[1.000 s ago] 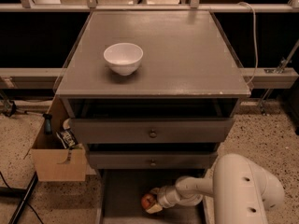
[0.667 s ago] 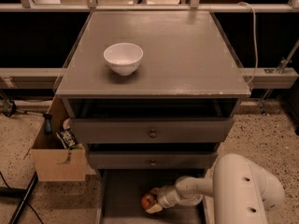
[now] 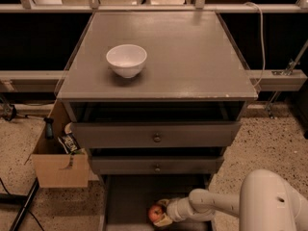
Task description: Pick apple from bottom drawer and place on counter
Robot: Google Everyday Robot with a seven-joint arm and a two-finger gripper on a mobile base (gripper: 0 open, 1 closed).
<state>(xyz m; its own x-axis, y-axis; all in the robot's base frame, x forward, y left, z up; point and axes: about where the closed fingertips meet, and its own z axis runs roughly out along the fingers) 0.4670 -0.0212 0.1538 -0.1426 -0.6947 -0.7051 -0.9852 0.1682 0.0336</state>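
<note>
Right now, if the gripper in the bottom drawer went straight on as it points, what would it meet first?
The apple: the gripper, inside the bottom drawer, points picture-left with the apple right at its tip. Whether they touch is unclear.

bottom drawer [image 3: 126, 200] front cropped, claw [image 3: 160, 214] inside

One camera, high, mid-range, tilted down at counter [image 3: 192, 57] and cabinet front [image 3: 120, 134]; gripper [image 3: 160, 212] low, in bottom drawer [image 3: 127, 201].
</note>
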